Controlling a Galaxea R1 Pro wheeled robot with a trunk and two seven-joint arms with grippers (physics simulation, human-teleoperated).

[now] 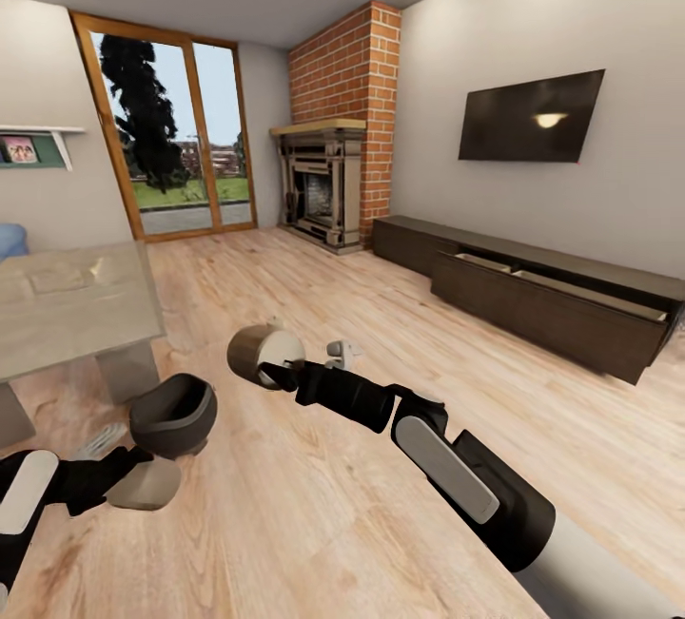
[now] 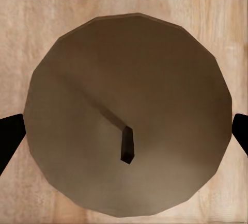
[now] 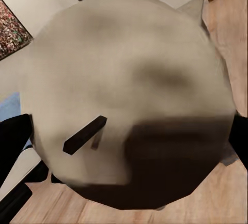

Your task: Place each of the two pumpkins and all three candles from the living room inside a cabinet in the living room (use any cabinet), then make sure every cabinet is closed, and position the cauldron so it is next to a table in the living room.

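Both tools clamped on candles, R tool (image 1: 271,364) w/ candle (image 1: 259,354) at 12 o'clock, L tool (image 1: 143,476) w/ candle (image 1: 147,486) at 8, prob for open cabinet (image 1: 561,305) at 2; cauldron (image 1: 173,415) by worktop (image 1: 67,310).

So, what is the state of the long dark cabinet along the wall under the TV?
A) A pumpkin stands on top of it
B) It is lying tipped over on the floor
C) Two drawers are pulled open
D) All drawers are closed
C: in the head view the cabinet has two drawers drawn out side by side, their light insides showing, while its left part stays flush.
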